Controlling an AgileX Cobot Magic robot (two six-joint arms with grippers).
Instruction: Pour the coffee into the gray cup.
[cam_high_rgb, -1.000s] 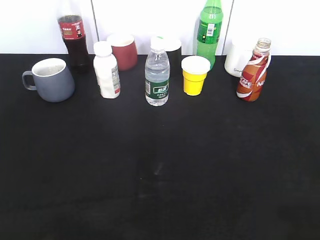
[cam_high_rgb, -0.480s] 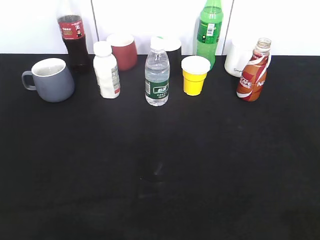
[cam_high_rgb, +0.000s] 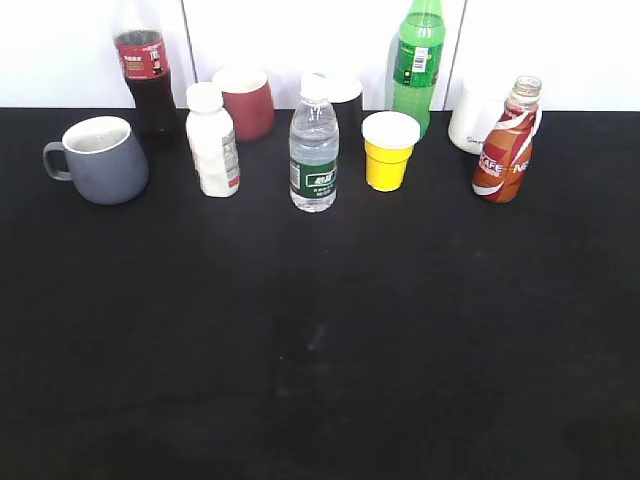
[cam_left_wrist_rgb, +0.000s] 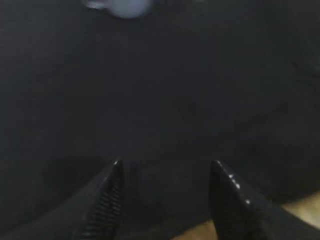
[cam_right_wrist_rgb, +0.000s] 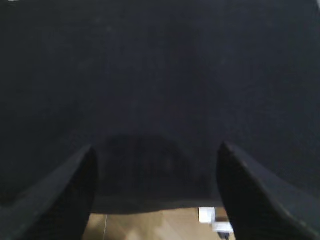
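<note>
Exterior view: on the matte black worktop (cam_high_rgb: 320, 330) a back row stands around the clear ribbed water bottle (cam_high_rgb: 314, 155). The coffee (cam_high_rgb: 505, 140), a curvy brown-orange bottle with a clear neck, stands far right of it; the rounded glossy gray cup (cam_high_rgb: 100, 159) sits far left, handle outward

Left wrist view: the left hand (cam_left_wrist_rgb: 165, 172) is spread, its dark pointed fingers empty above the cloth; the cup (cam_left_wrist_rgb: 125, 6) is a pale blur at the top

Right wrist view: the right hand (cam_right_wrist_rgb: 157, 155) is spread wide over the worktop edge, empty
</note>
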